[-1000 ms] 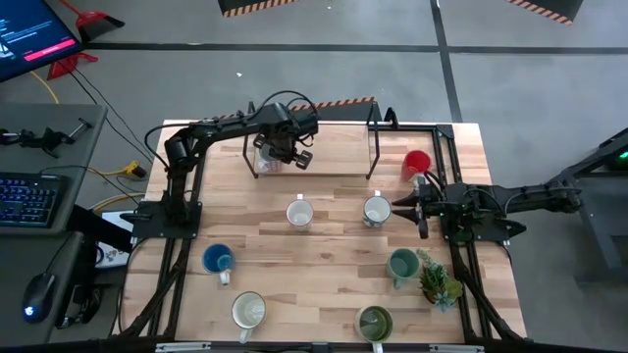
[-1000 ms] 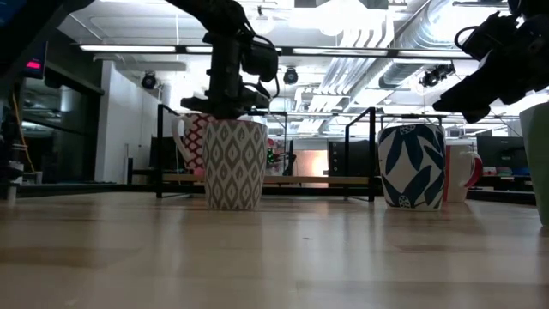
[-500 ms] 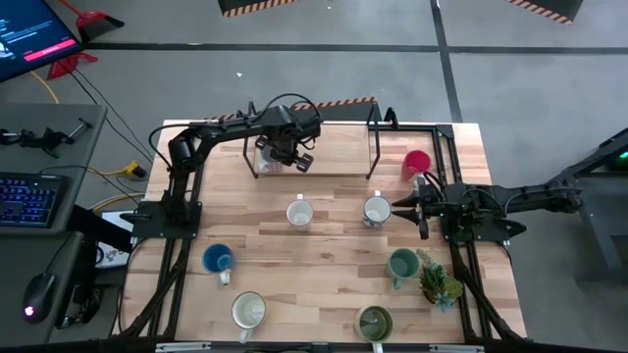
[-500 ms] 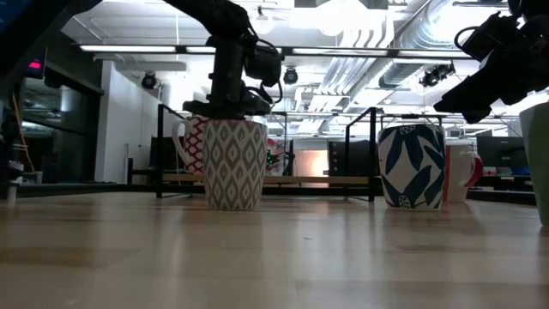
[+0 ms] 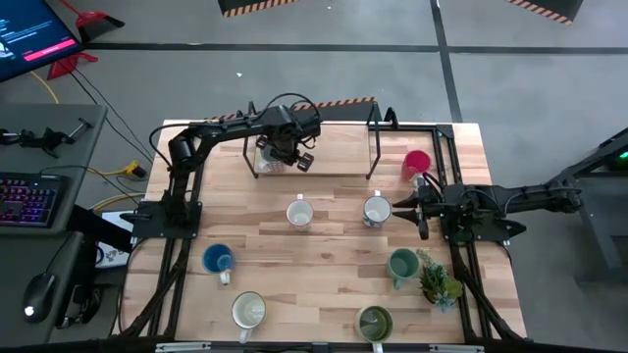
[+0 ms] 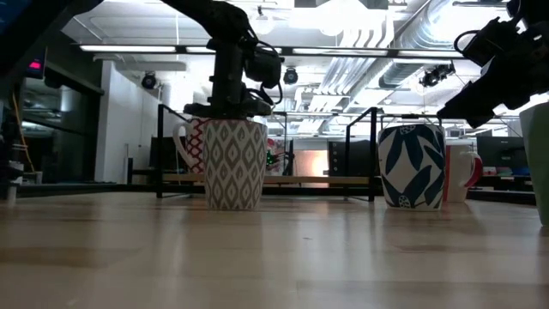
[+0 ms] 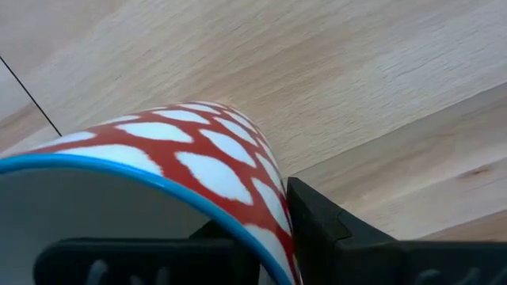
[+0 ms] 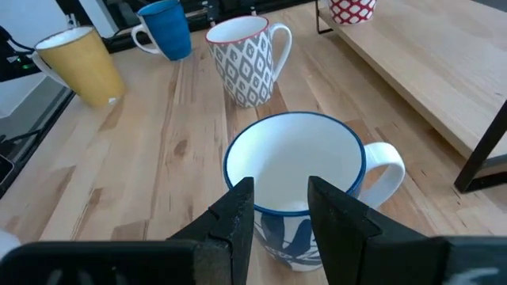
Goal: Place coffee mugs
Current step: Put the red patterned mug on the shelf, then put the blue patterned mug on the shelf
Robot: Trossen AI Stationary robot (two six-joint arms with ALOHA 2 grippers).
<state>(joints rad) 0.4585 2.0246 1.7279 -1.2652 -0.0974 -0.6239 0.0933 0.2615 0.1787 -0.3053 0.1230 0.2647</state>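
1. The left hand (image 5: 283,153) is at the 12 o'clock side of the worktop (image 5: 324,245), over the low wooden shelf (image 5: 339,157) framed by black metal legs. Its dark fingers (image 7: 317,226) straddle the wall of the red-and-white patterned mug (image 7: 198,170), one inside the rim and one outside; whether they press on it cannot be told.
2. The right hand (image 8: 279,207) reaches in from 3 o'clock, its fingers only part open just short of the blue-leaf mug (image 8: 297,182), not touching it.
3. At 9 o'clock of that mug stands the grey diamond mug (image 5: 299,213), the two near the worktop's middle.
4. The solid red mug (image 5: 416,163) sits at 2 o'clock, beside the shelf's leg and close to the right arm.
5. The blue mug (image 5: 217,260) is at 8 o'clock, the cream mug (image 5: 247,312) at 7 o'clock, the olive mug (image 5: 374,321) at 6 o'clock and the teal mug (image 5: 402,264) at 4 o'clock.
6. A spiky potted plant (image 5: 439,282) crowds just beside the teal mug, toward the 4 o'clock edge.
7. In the low view the grey diamond mug (image 6: 234,163) stands in front of the patterned mug, hiding most of it
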